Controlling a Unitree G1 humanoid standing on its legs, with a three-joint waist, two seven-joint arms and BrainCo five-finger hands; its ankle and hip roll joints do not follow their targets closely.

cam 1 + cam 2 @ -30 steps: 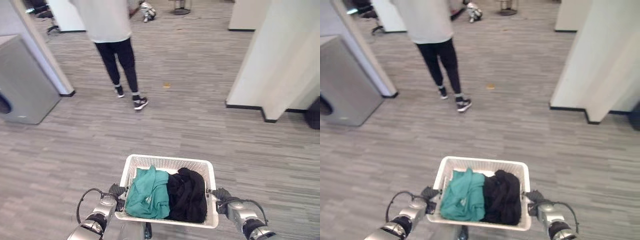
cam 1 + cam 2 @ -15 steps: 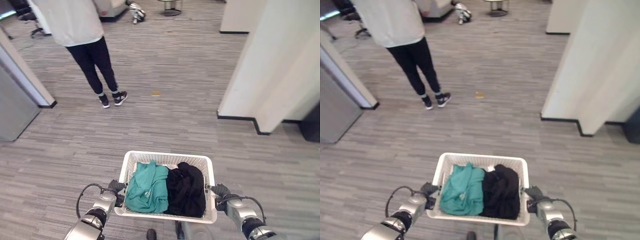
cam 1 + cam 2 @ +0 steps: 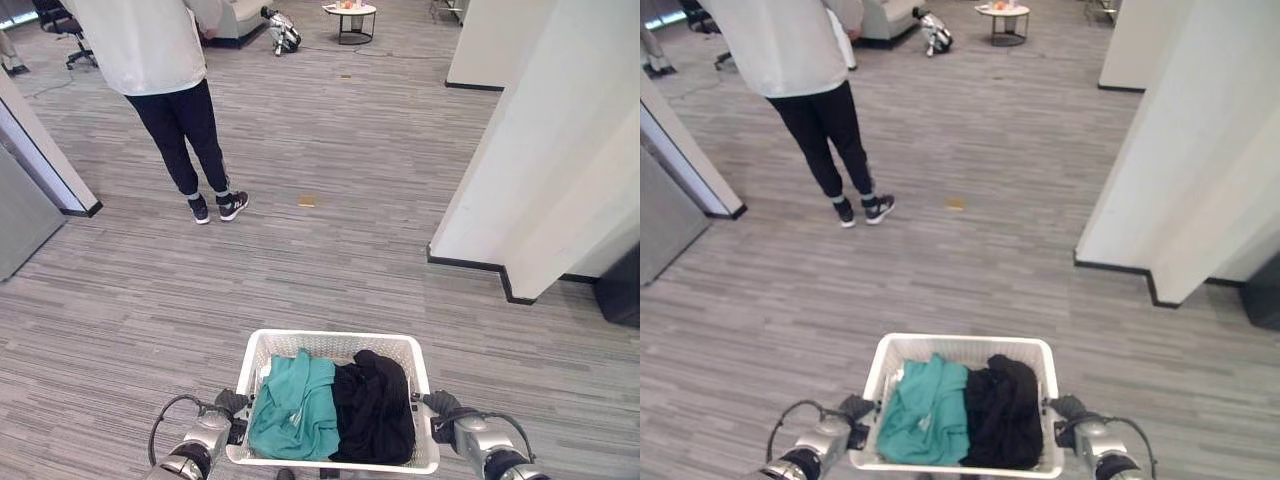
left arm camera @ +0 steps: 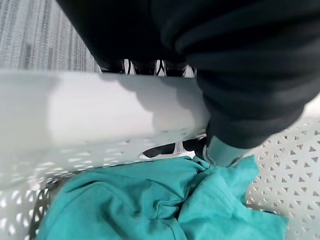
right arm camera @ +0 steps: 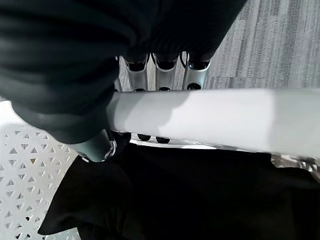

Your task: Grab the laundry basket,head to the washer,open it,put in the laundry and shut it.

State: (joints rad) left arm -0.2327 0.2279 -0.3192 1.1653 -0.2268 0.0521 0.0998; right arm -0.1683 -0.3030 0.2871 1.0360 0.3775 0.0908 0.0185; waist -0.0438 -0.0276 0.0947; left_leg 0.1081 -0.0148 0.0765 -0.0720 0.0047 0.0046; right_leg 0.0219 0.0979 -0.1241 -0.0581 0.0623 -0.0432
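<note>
The white perforated plastic laundry basket [image 3: 335, 347] is carried above striped grey carpet [image 3: 330, 260], rectangular, with lattice walls. The left hand [image 3: 232, 405] and right hand [image 3: 442, 409] curl around its side rims. Inside lie a crumpled teal garment [image 3: 295, 405] and black garment [image 3: 374, 408].

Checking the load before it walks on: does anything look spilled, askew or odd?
Nothing spilled: the teal garment and black garment lie inside the level laundry basket. A person stands on the floor ahead, with a small brownish scrap lying nearby.
</note>
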